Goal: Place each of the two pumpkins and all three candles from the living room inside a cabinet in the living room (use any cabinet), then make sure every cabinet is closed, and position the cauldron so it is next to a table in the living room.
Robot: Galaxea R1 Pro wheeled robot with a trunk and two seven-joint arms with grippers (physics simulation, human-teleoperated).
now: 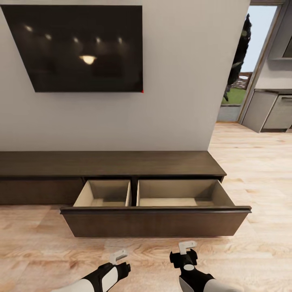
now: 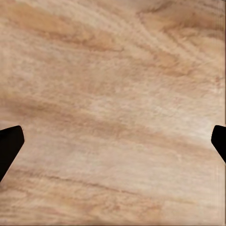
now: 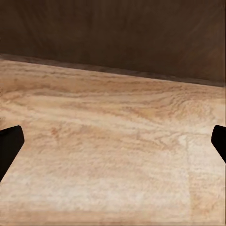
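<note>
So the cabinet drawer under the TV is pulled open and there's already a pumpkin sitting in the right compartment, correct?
Not quite. The head view shows the drawer under the TV pulled open, but its right compartment holds nothing; only the pale interior shows.

The head camera looks down and forward at the cabinet (image 1: 121, 166) from nearby. Both wrist cameras face the floor (image 2: 113, 94) closely; the right one shares the cabinet's front.

No lettering, label, brand or number is readable anywhere; the TV (image 1: 77, 48) seems blank, reflecting lights.
</note>
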